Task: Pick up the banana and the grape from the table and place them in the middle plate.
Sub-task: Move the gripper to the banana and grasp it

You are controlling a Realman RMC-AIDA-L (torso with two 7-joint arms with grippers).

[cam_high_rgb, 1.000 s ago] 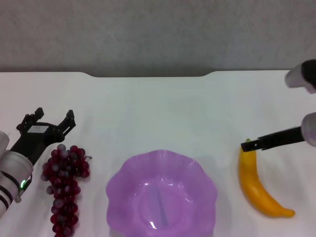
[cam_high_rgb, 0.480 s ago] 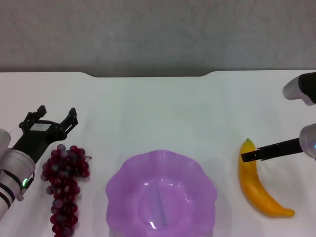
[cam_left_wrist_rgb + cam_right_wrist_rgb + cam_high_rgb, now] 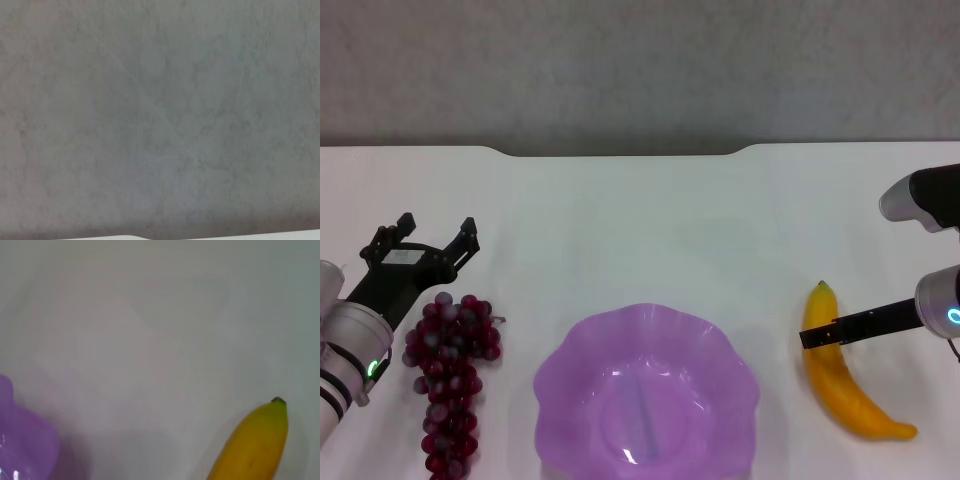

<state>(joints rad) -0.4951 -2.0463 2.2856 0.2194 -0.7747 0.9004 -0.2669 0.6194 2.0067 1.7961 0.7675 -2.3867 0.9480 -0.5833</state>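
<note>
Two grippers face you: the left gripper (image 3: 432, 237) gapes empty just beyond the grape (image 3: 451, 380), left of the middle plate (image 3: 648, 392); the right gripper's grip can't be told, over the banana (image 3: 842, 380) at right.

The wide, flat white counter (image 3: 650, 220) has a notched far edge. On it, a translucent purple scalloped plastic plate (image 3: 648, 395) sits in the middle near the front. A long bunch of dark red-purple grapes (image 3: 450, 380) lies to its left, a curved yellow-orange banana (image 3: 840, 385) to its right, both apart from it.
</note>
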